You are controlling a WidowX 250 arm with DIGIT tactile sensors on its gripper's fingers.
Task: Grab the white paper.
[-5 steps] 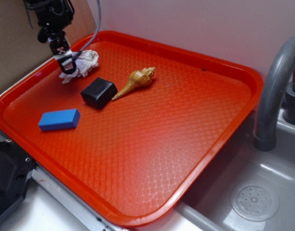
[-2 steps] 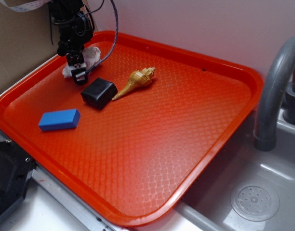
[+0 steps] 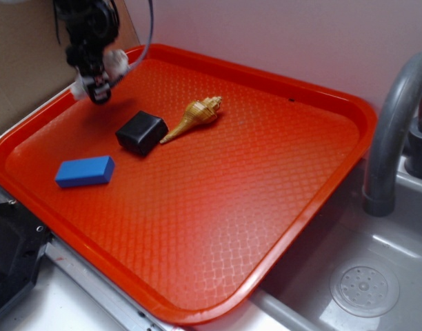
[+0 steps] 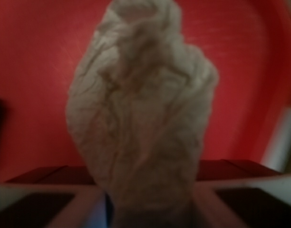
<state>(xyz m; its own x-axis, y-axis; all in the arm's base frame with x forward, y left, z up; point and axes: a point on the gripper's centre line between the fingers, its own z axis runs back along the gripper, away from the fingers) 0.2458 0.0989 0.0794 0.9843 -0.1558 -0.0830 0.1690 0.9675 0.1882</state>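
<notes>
Gripper (image 3: 98, 88) above tray's (image 3: 321, 93) far left corner — jaws clamped on white paper (image 4: 140, 114), wad lifted clear of tray surface. Black box (image 3: 141, 132), shell (image 3: 194, 116), blue block (image 3: 85, 171) on tray, apart from gripper.

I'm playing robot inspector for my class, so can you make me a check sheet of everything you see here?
Surface: orange textured plastic tray, flat beside a sink.
Job's things: crumpled white tissue-like paper, clamped in the gripper and lifted off the tray; it fills the wrist view.
Clutter: small black box, tan spiral seashell beside it, blue rectangular block nearer the front left edge; all apart from the paper.
Grippers: black gripper, shut on the paper, above the tray's back left corner.
Cables: dark cable looping down from the arm.
Surroundings: grey sink basin with drain, grey curved faucet pipe, pale wall, brown cardboard panel on the left.
</notes>
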